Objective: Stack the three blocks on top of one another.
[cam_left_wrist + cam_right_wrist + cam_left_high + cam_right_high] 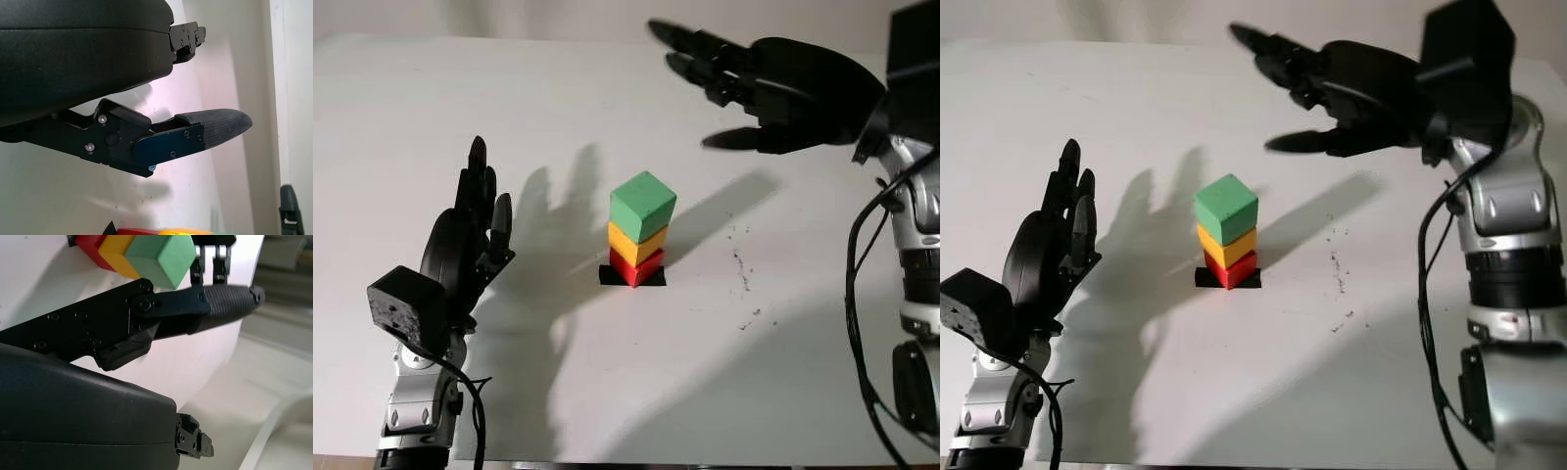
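the right hand (pixel 754 93) hangs above the far right part of the white tabletop (pixel 431 117), open and holding nothing, its fingers (pixel 690 41) pointing toward the left and well clear of the blocks. the left hand (pixel 470 230) stands on the near left side, also open and holding nothing, palm facing the middle, apart from the stack. between the two hands, near the centre of the tabletop, the three blocks stand stacked: the red block (pixel 634 266) at the bottom, the yellow block (pixel 636 243) on it, and the green block (pixel 643 206) on top, turned a little against the one beneath. the red block sits on a small black marker patch (pixel 607 276). some dark specks (pixel 742 269) lie scattered on the tabletop to the right of the stack.
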